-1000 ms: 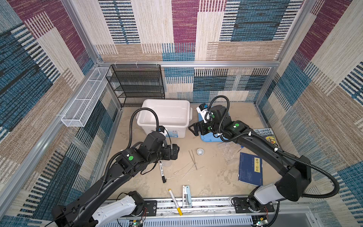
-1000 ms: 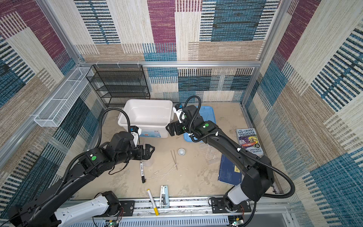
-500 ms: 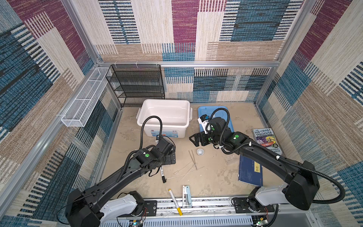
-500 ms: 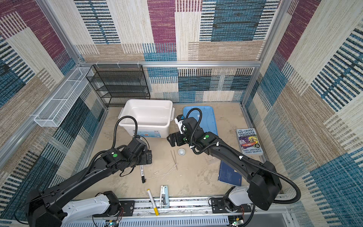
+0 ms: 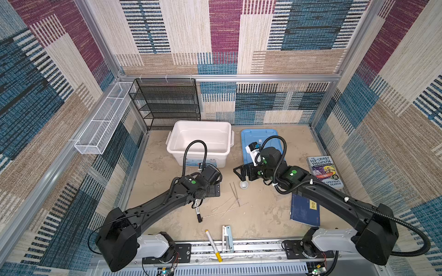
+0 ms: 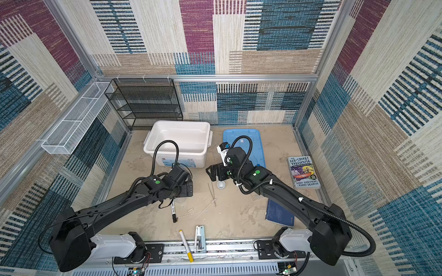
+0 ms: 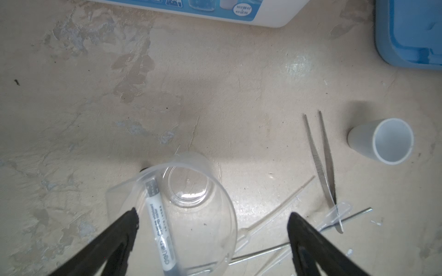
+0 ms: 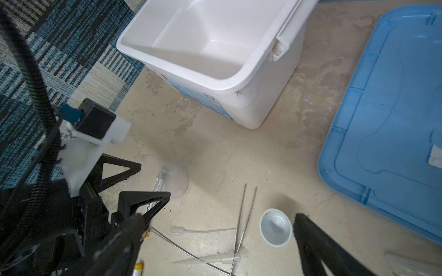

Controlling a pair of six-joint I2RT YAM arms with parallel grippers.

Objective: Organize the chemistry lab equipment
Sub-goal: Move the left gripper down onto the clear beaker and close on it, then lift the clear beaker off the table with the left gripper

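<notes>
Clear beaker (image 7: 189, 188), betw spread jaws of L gripper (image 7: 212, 215), overlaps marker (image 5: 198, 211) lying toward 6 o'clock, so closing might nip both; R gripper (image 8: 217, 219) spread too.

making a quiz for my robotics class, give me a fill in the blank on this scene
The white bin is ____.
The lid lying beside it is coloured ____.
The metal tool beside the small white dish is a pair of ____.
The left gripper and right gripper are both ____.
Missing words: empty, blue, tweezers, open.
</notes>
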